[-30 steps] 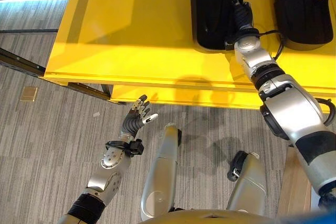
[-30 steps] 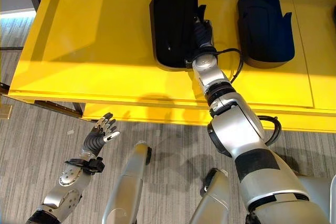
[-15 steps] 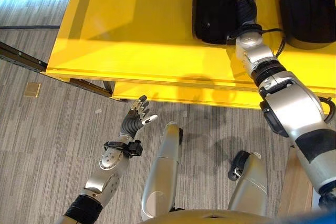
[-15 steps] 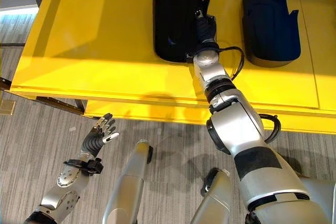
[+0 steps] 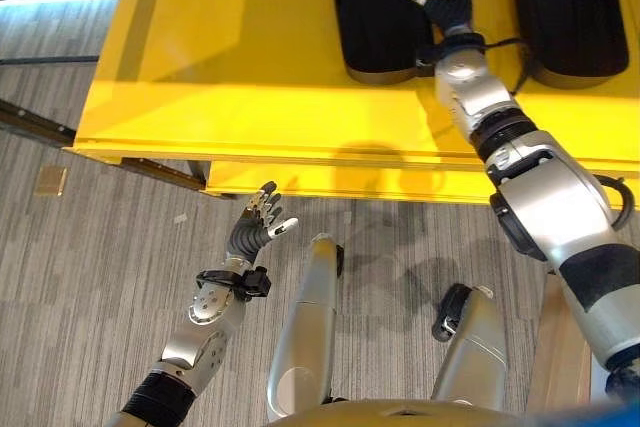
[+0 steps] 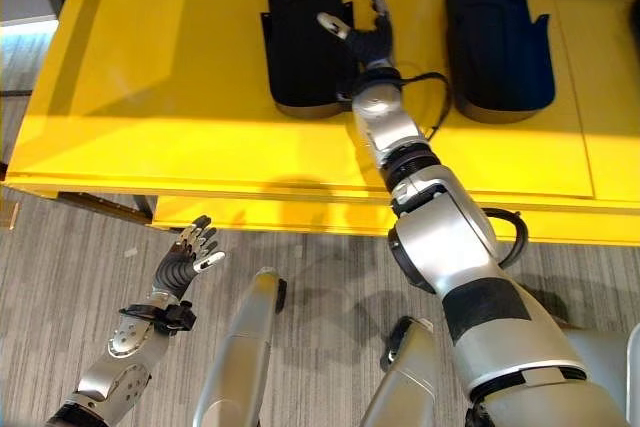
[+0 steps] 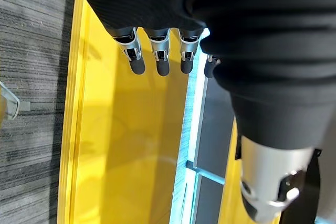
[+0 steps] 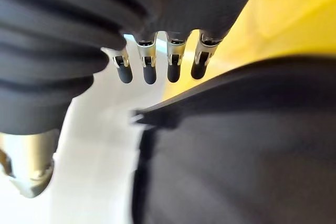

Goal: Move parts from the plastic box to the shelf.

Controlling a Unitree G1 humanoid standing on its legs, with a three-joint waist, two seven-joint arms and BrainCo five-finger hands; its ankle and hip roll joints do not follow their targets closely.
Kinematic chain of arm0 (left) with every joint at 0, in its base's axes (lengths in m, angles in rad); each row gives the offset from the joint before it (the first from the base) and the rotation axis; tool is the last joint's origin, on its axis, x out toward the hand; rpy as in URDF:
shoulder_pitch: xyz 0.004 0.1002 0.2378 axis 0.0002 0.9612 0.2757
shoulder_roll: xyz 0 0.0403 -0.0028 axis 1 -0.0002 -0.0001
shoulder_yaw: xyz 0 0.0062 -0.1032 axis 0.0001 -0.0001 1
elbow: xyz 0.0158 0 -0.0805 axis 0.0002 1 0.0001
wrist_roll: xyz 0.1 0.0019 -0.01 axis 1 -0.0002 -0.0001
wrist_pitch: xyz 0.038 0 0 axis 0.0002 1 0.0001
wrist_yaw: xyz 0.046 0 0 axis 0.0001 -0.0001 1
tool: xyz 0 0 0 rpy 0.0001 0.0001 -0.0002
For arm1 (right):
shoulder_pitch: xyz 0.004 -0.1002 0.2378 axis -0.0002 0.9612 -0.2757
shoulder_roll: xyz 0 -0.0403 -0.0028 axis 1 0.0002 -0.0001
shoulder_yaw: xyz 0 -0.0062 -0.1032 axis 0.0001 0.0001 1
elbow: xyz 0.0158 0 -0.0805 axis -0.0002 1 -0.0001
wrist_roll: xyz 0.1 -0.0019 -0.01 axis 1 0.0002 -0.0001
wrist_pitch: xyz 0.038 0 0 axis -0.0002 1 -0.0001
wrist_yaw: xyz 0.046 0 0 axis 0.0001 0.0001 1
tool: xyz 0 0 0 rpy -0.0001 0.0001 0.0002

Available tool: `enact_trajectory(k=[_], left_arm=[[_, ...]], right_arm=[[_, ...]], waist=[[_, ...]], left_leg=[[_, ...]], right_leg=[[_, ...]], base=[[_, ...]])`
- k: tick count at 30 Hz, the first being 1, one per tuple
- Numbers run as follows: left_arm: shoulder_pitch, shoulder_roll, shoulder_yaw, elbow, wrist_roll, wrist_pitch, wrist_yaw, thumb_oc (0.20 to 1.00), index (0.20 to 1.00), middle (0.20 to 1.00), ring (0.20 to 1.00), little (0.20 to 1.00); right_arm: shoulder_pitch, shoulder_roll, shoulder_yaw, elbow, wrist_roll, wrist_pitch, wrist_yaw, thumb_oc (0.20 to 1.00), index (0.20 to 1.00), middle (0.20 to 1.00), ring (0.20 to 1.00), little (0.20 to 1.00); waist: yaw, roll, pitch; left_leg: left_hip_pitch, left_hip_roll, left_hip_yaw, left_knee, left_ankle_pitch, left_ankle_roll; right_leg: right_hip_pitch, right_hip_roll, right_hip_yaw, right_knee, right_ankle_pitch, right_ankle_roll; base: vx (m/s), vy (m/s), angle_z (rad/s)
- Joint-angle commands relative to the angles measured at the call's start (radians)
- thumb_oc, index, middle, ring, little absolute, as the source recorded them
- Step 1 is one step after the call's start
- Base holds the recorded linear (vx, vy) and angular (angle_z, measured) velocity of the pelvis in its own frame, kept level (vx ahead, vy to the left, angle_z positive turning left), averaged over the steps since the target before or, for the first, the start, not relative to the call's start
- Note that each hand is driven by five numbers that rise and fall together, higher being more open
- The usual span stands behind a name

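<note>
Two black moulded parts lie on the top of the yellow shelf (image 5: 230, 47): one in the middle (image 5: 372, 17) and one farther right (image 5: 565, 12). My right hand (image 5: 447, 12) is raised beside the middle part's right edge, open, with fingers spread and its thumb reaching over the part. In the right wrist view its straight fingers (image 8: 173, 69) hang above that black part (image 8: 236, 150) and hold nothing. My left hand (image 5: 255, 234) hangs low over the floor in front of the shelf, open and empty. Its fingers (image 7: 157, 59) point at the shelf's yellow face (image 7: 131, 129).
A lower yellow shelf edge (image 5: 330, 182) juts out under the top board. Grey carpet floor (image 5: 100, 277) lies in front, with a small tan tile (image 5: 50, 180) on it at left. A dark frame bar (image 5: 35, 119) runs along the shelf's left side.
My right hand has come off the middle black part and spread open; before, it lay against the part's right side. The view has shifted a little. The left hand has stayed put.
</note>
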Motion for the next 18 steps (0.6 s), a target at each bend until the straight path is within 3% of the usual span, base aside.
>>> enact_trajectory(k=[1,5,12,18], left_arm=[[-0.012,0.035,-0.015,-0.022,-0.017,-0.054,0.015,1.000,1.000,1.000,1.000,1.000],[0.006,0.021,0.002,-0.018,-0.028,-0.045,0.016,1.000,1.000,1.000,1.000,1.000],[0.017,0.012,0.010,-0.017,-0.035,-0.035,0.019,1.000,1.000,1.000,1.000,1.000],[0.021,-0.007,0.018,-0.004,-0.010,-0.030,0.032,1.000,1.000,1.000,1.000,1.000]], right_arm=[[0.016,0.013,-0.025,-0.044,0.021,-0.079,-0.025,1.000,1.000,1.000,1.000,1.000],[0.115,0.024,-0.066,-0.262,0.042,-0.115,-0.041,1.000,1.000,1.000,1.000,1.000],[0.186,0.066,-0.115,-0.354,0.079,-0.139,-0.040,1.000,1.000,1.000,1.000,1.000],[0.303,0.035,-0.140,-0.526,0.009,-0.145,-0.065,1.000,1.000,1.000,1.000,1.000]], waist=[[0.030,-0.028,-0.045],[0.002,-0.044,-0.049],[-0.015,-0.053,-0.068],[-0.029,-0.057,-0.052]], left_leg=[[-0.043,0.015,-0.006,-0.028,0.053,0.045],[-0.017,0.030,-0.001,-0.041,0.051,0.037],[0.004,0.041,0.006,-0.048,0.042,0.033],[0.017,0.043,0.010,-0.048,0.036,0.035]], right_leg=[[-0.064,0.041,0.034,0.056,0.011,-0.082],[-0.037,0.050,0.031,0.035,0.015,-0.082],[-0.019,0.055,0.035,0.024,0.007,-0.081],[-0.010,0.055,0.043,0.024,0.002,-0.083]], base=[[-0.01,-0.009,-0.14],[-0.01,-0.016,-0.13],[0.00,-0.002,-0.02],[0.00,0.000,0.00]])
